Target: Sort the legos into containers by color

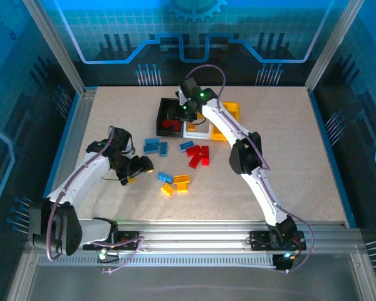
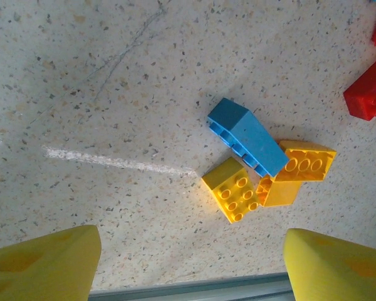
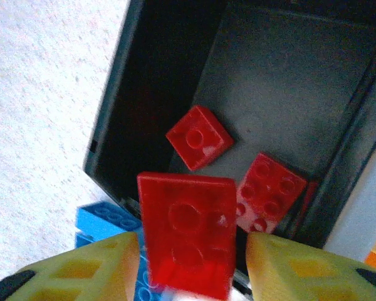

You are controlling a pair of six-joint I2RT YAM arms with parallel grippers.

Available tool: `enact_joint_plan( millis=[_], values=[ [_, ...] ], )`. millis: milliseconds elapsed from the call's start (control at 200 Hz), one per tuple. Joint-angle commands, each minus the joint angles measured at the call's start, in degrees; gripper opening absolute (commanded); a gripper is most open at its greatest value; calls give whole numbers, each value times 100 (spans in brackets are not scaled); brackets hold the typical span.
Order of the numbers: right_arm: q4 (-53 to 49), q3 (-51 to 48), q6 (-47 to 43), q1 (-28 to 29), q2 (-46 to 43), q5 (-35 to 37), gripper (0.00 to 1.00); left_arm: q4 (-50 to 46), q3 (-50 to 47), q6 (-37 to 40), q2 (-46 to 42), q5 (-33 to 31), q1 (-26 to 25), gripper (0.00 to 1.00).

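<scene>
Right end effector (image 3: 193,254), I note, stands released above the black bin (image 3: 282,75), a red lego (image 3: 187,226) loose between its jaws. Left end effector (image 2: 191,263) hangs parted, empty, over the desk (image 2: 113,94) near a blue lego (image 2: 247,135) and a yellow lego (image 2: 232,189).

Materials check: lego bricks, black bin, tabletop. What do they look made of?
The yellow brick and red brick: moulded hard plastic, smooth, slightly glossy; crisp studs, soft highlights. The black bin: probably plastic, satin finish; thin straight walls, dull sheen. The tabletop: matte, speckled, looks like composite or laminate; the look leaves it open.
</scene>
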Motion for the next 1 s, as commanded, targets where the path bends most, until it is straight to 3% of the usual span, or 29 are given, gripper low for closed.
enact_joint_plan(
  millis=[0, 150, 280, 445, 605, 790, 996],
  values=[
    [248, 307, 219, -11, -9, -86, 57, 114, 59, 30, 186, 96, -12, 78],
    [-123, 180, 33, 9, -401, -12, 59, 361, 317, 91, 694, 102, -44, 78],
    [-802, -642, -193, 78, -1058, 250, 58, 389, 637, 156, 1129, 21, -311, 78],
    [-1169, -3020, -457, 291, -2606, 1157, 59, 642, 577, -52, 1286, -2, -606, 78],
    [-631, -5205, -265, 404, -3859, 1251, 60, 878, 323, -289, 1262, 86, -718, 78],
    [-206, -6192, -211, 477, -4093, 1357, 59, 874, 169, -306, 1152, 115, -731, 78],
    [-20, -6155, -228, 401, -3551, 1309, 56, 719, 80, -205, 1129, 51, -752, 78]
  ],
)
